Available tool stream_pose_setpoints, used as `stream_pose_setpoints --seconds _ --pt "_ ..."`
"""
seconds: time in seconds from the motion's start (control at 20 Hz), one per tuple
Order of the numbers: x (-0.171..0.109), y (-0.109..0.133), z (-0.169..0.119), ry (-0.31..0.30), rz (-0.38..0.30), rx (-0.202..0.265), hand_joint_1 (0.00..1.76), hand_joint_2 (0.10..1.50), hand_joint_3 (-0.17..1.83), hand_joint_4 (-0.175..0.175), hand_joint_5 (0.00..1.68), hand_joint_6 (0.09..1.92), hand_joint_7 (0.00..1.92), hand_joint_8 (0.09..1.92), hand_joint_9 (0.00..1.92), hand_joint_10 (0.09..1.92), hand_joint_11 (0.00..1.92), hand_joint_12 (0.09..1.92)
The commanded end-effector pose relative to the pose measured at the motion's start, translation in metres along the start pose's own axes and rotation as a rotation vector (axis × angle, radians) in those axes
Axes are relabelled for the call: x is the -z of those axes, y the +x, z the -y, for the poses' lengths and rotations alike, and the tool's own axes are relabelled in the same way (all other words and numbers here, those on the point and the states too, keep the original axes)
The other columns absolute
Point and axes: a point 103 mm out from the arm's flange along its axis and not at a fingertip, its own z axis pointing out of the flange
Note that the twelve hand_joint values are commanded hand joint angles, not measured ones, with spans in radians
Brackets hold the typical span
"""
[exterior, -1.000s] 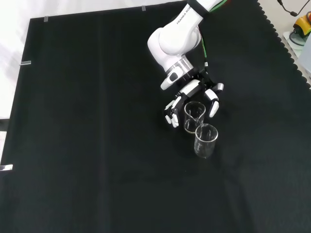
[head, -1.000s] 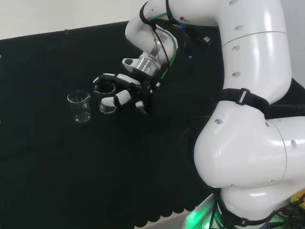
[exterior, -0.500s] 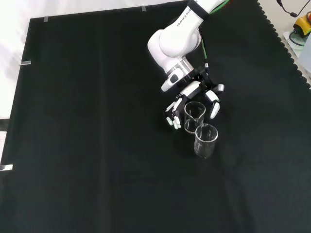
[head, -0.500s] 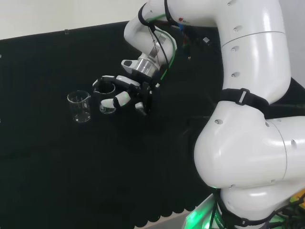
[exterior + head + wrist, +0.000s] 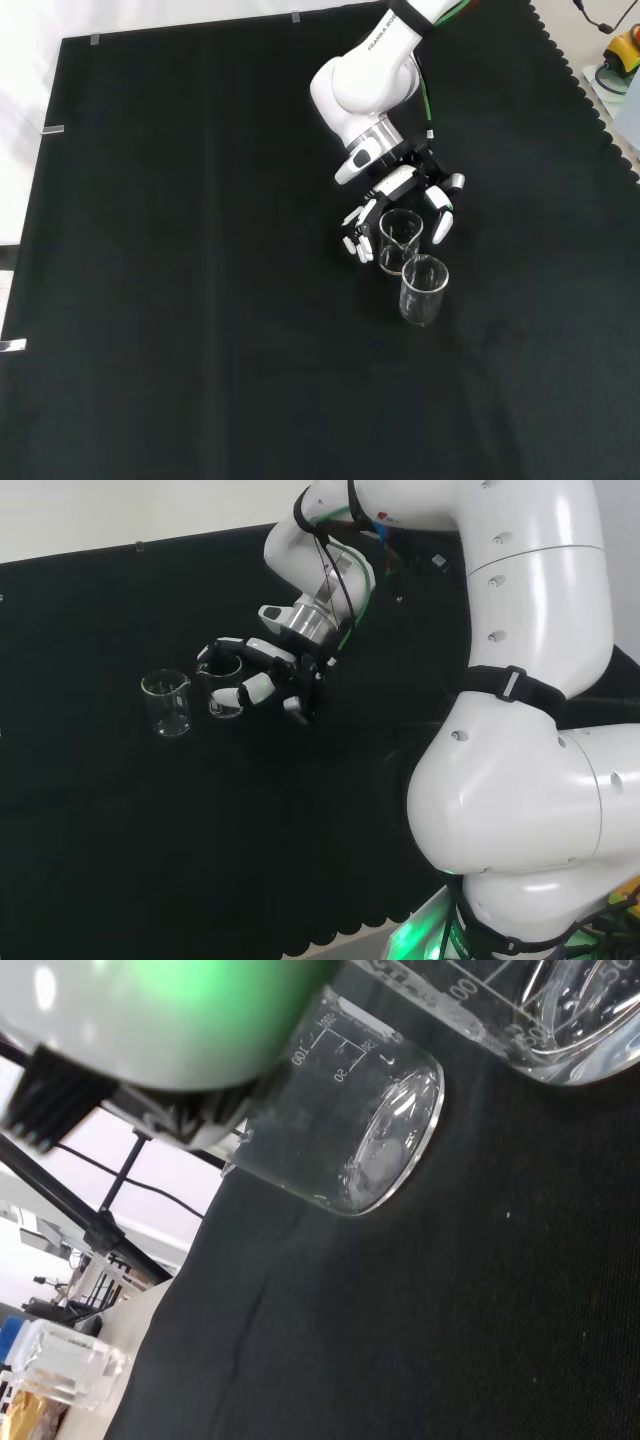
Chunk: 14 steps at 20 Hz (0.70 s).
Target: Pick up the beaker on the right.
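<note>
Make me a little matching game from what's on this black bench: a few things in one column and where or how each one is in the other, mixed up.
Things:
1. hand
2. beaker inside the hand
3. other beaker
4. black cloth

States:
A. stands free, nothing around it
B. covers the bench
C. fingers spread on both sides of a beaker
D. sits between the fingers

Pairs: 1-C, 2-D, 3-A, 4-B

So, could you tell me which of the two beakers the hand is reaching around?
The right-hand beaker in the head view: the hand has fingers on either side of it, while the left one stands apart, untouched.
</note>
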Motion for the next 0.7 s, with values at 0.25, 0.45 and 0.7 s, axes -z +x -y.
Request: stream_pose_setpoints --seconds 0.25,0.45,0.7 --pt "0.0016 0.0009 0.0008 -0.022 0.018 -0.009 1.0 0.29 1.06 -0.031 0.29 0.94 0.5 0.75 0.52 0.61 0.0 1.27" --pt "-0.0013 0.0026 -0.0014 -0.016 0.025 -0.01 1.0 0.29 1.06 -0.032 0.29 0.94 0.51 0.75 0.52 0.61 0.0 1.28" --pt "-0.0048 0.0007 -0.0024 -0.012 0.024 -0.014 1.0 0.29 1.06 -0.032 0.29 0.94 0.51 0.75 0.52 0.61 0.0 1.29"
